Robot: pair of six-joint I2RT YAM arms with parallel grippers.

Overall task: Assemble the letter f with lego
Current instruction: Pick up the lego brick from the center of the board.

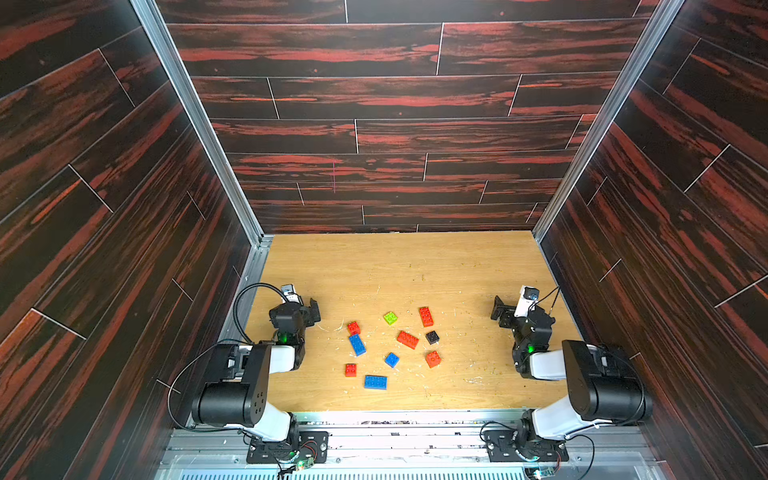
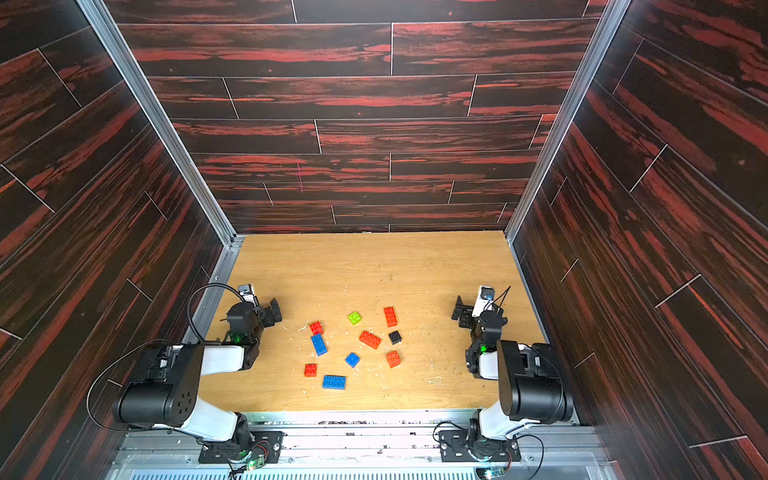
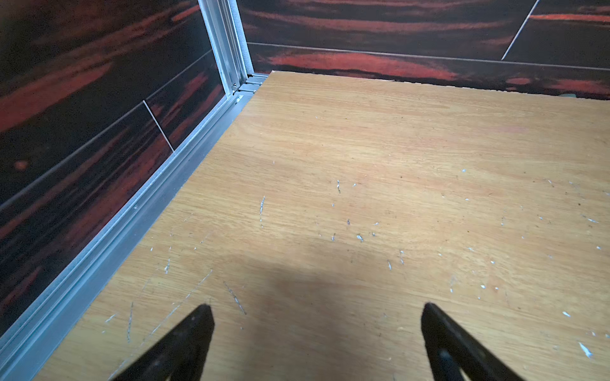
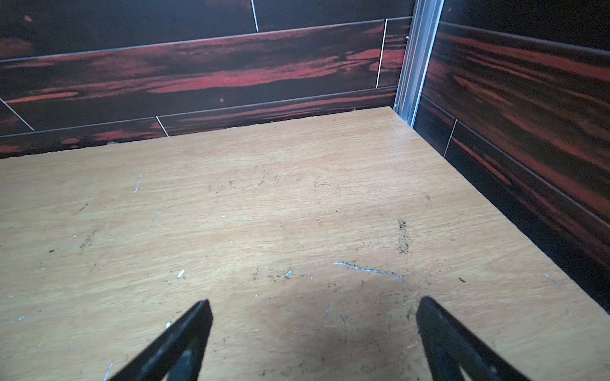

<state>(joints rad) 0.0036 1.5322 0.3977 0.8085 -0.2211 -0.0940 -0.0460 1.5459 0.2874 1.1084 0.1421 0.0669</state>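
— Where do my top views sit?
— High at the near edge, side by side, both looking down on the whole table (image 1: 415,266).
— And my wrist cameras?
— Low, close over the wood, facing the back wall (image 3: 396,62); opposite corners, I think.

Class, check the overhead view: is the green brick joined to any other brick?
No, the green brick lies alone on the table, with bare wood all round it.

Wrist views crop pincer fingers (image 3: 185,346); lego (image 1: 407,339) studs prob. too small to count.
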